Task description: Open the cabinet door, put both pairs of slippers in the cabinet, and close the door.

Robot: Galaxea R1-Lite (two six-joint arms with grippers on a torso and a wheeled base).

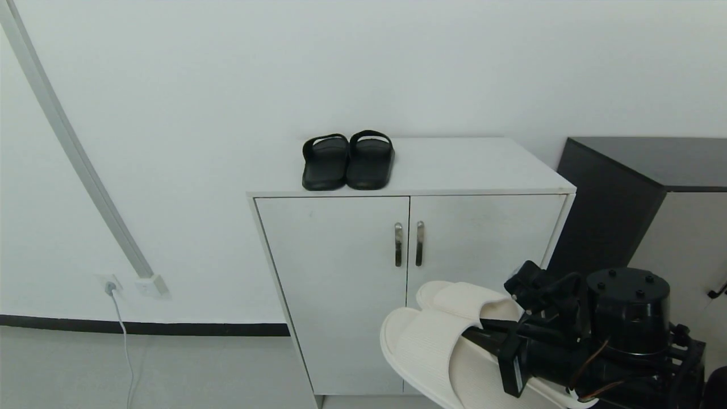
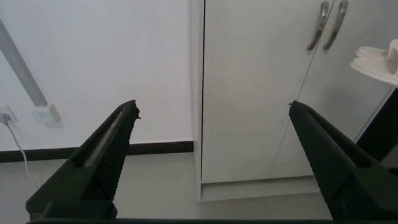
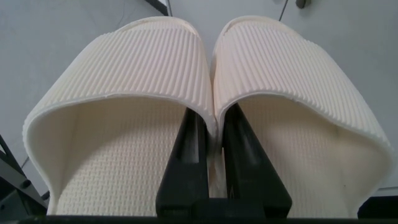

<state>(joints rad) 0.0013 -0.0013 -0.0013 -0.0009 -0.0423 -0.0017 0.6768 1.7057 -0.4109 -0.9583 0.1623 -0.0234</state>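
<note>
Right wrist view: my right gripper [image 3: 214, 117] is pinching the white slippers [image 3: 149, 68] together by their inner walls, low before the shut cabinet [image 1: 335, 284]. Left gripper [image 2: 212, 107] is gaping wide, empty. Risk: soft walls slipping free while I'm swinging the door.

Head camera looks forward and down on the white cabinet [image 1: 341, 295]; the left wrist camera faces the same cabinet's front from lower down; the right wrist camera presses close to the cream slippers [image 3: 149, 68].
</note>
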